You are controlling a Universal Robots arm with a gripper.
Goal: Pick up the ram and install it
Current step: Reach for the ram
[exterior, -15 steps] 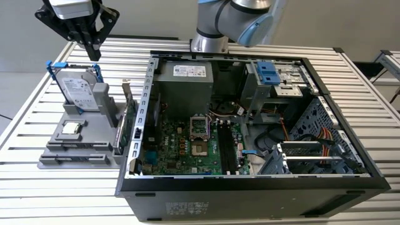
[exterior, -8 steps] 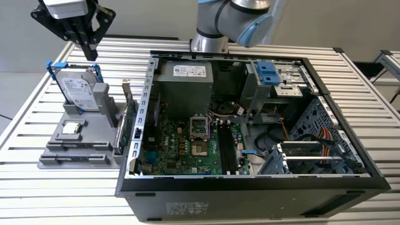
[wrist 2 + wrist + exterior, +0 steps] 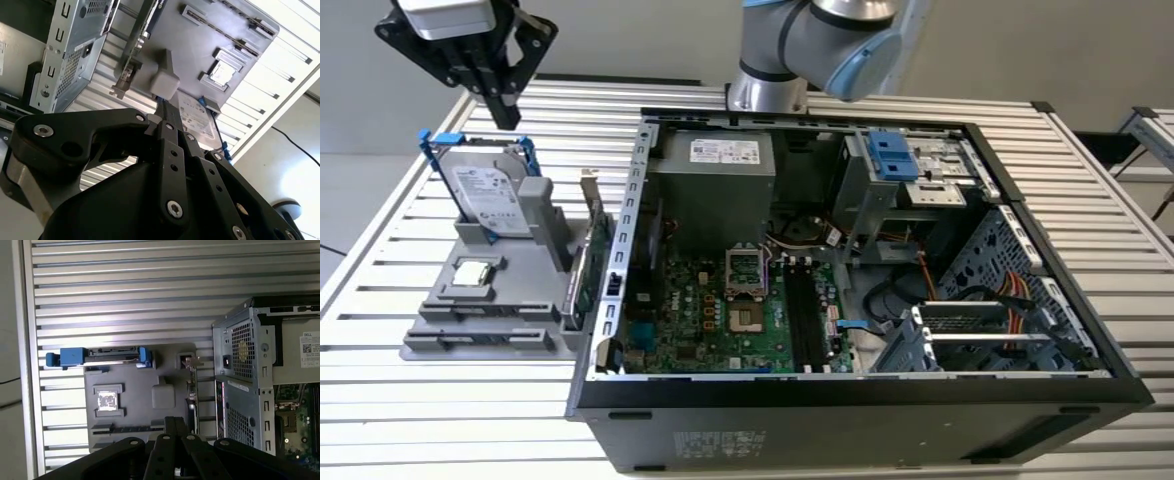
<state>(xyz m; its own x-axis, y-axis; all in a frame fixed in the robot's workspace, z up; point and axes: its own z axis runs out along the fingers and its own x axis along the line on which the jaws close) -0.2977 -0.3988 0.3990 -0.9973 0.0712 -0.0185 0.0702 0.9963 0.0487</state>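
Observation:
My gripper hangs high over the far end of the grey parts holder, at the exterior view's left. Its fingers are pressed together with nothing between them, as both wrist views show. A slim dark strip stands edge-on in a long slot of the holder. It looks like the ram, though I cannot be sure. The open computer case lies to the exterior view's right, its motherboard with long memory slots exposed.
On the holder stand a silver hard drive with blue rails, a small square chip and a green expansion card with a metal bracket. The power supply and the drive cage fill the case's far end. The table top is slatted metal.

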